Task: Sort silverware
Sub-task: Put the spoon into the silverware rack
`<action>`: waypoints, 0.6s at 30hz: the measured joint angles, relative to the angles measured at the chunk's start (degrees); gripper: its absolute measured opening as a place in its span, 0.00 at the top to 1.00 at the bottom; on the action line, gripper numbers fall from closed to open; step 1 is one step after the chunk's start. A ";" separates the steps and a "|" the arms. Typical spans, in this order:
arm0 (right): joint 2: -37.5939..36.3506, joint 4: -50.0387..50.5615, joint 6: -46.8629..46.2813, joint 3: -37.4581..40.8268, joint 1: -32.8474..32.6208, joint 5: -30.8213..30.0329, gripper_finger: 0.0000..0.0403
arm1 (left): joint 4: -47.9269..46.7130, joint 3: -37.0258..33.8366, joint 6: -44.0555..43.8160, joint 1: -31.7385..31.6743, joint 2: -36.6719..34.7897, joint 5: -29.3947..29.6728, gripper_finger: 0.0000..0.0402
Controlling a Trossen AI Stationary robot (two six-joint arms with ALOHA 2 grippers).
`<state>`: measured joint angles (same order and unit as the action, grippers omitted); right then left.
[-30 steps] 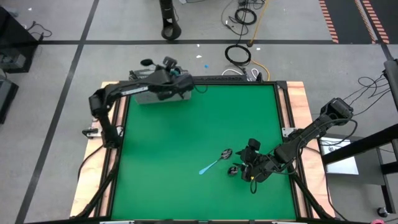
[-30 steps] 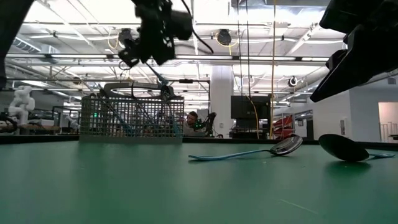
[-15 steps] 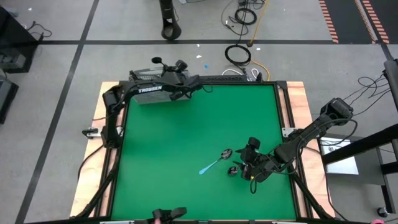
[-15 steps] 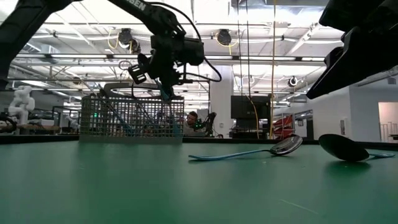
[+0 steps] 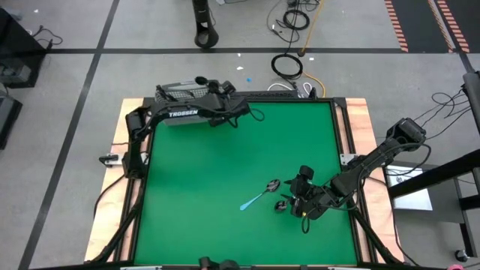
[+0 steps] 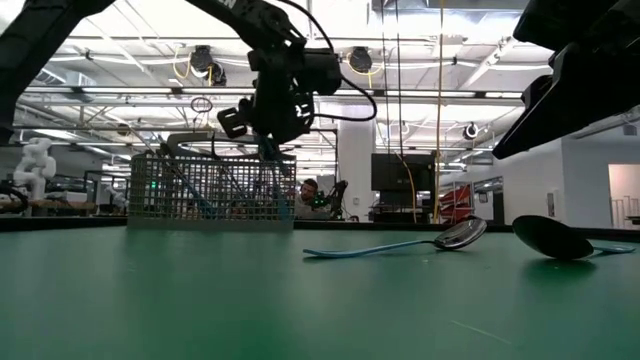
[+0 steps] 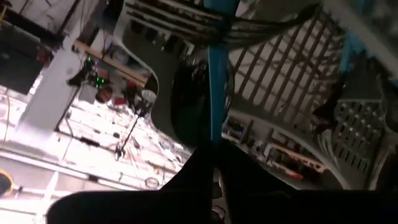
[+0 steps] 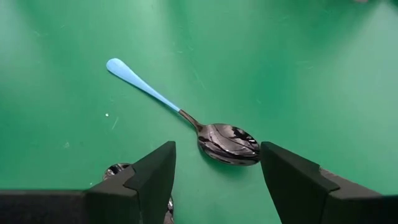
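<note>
At the far left corner of the green desk we see a grey wire basket, with several pieces of cutlery standing tilted inside it, some with blue handles. Above the basket's right end hangs the left claw, clenched on a blue-handled utensil that points down toward the basket. Toward the right edge of the desk, the right claw hovers low with its fingers spread wide, holding nothing. Just ahead of it lies a blue-handled spoon on the desk, bowl up. We also see a dark spoon lying just beside it, under the right arm.
</note>
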<state>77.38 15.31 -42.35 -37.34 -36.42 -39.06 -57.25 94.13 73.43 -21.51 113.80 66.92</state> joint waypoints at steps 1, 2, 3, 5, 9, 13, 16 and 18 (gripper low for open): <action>0.00 0.00 0.00 0.00 -0.01 -0.01 0.44 | 0.00 0.00 0.05 0.13 0.00 -0.68 0.97; 0.00 0.00 -0.04 0.00 -0.01 0.01 0.44 | -0.02 0.00 0.29 0.27 0.00 -0.98 0.95; 0.00 0.00 -0.22 0.00 -0.01 0.01 0.44 | -0.02 0.00 0.49 0.28 0.00 -1.02 0.92; 0.00 0.00 -0.26 0.00 0.00 0.01 0.44 | -0.04 0.00 0.47 0.28 0.00 -1.04 0.88; 0.00 0.00 -0.32 0.00 0.01 0.03 0.44 | -0.07 0.00 0.50 0.28 0.00 -1.34 0.79; 0.00 -0.02 -0.44 0.00 0.00 0.03 0.44 | -0.06 0.00 0.51 0.28 -0.02 -0.49 0.73; 0.00 -0.02 -0.44 0.00 -0.01 0.05 0.44 | 0.48 0.00 0.21 0.34 -0.02 2.65 0.71; 0.00 -0.02 -0.45 0.00 -0.01 0.06 0.44 | 1.10 0.00 -1.21 0.57 -0.27 4.59 0.70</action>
<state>77.38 15.29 -42.80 -37.34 -36.42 -39.00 -56.15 94.13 72.23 -20.94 113.53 71.52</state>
